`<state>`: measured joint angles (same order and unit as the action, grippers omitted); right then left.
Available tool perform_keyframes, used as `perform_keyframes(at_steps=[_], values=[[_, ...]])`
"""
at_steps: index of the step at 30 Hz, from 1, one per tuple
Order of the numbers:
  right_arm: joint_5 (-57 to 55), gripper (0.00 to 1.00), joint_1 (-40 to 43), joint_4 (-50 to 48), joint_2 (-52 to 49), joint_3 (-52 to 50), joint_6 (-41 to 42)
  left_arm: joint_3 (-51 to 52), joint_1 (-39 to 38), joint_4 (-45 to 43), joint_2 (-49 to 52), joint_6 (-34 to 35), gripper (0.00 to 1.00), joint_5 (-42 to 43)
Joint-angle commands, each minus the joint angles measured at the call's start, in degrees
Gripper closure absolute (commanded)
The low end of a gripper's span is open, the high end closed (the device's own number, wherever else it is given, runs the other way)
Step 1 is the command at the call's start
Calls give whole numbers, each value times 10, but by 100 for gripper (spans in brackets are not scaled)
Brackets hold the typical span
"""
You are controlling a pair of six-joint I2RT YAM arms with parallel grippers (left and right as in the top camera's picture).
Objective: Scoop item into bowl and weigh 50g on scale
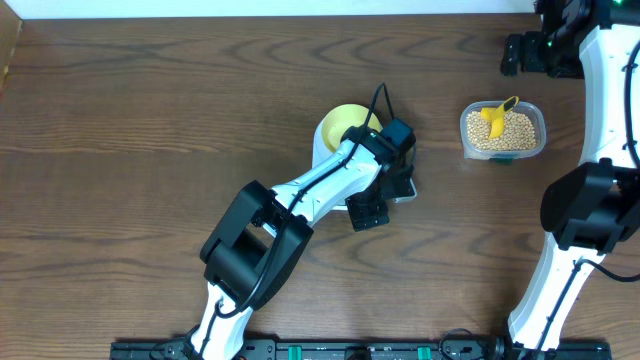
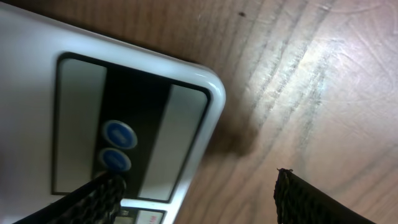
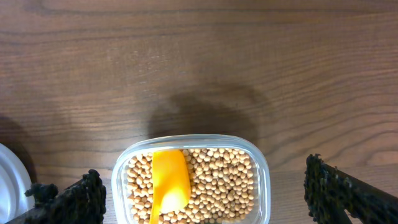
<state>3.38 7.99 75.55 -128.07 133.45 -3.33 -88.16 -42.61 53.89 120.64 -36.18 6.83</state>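
The pale-yellow bowl (image 1: pixel 342 122) stands on the white scale (image 1: pixel 323 143), mostly covered by my left arm. My left gripper (image 1: pixel 388 197) hangs low over the scale's corner (image 2: pixel 186 106), by its display and two blue buttons (image 2: pixel 118 146). It (image 2: pixel 196 183) is open and holds nothing. One finger (image 2: pixel 99 193) is above the scale's edge, the other (image 2: pixel 298 196) above bare table. The beans (image 3: pixel 217 183) fill a clear tub (image 1: pixel 503 130). My right gripper (image 3: pixel 202 177) stands wide open above the tub (image 3: pixel 261 168), empty; it (image 1: pixel 512 55) sits at the back right.
A bright yellow scoop (image 3: pixel 169 180) lies in the tub on the beans, its handle (image 1: pixel 508 103) sticking out over the far rim. The right arm's white links (image 1: pixel 600 150) run along the right side. The table is brown wood (image 1: pixel 150 130).
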Motion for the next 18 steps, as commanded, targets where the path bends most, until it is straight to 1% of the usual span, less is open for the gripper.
perform_keyframes(at_steps=[1,11,16,18], values=[[0,1,-2,0,-2,2,7,17,13,-16,64,-2,20,-26],[0,1,-2,0,-2,2,7,16,15,-20,41,16,20,-25],[0,1,-2,0,-2,2,7,16,12,-23,-19,44,19,40],[0,1,-2,0,-2,2,7,16,10,-21,-52,74,20,47]])
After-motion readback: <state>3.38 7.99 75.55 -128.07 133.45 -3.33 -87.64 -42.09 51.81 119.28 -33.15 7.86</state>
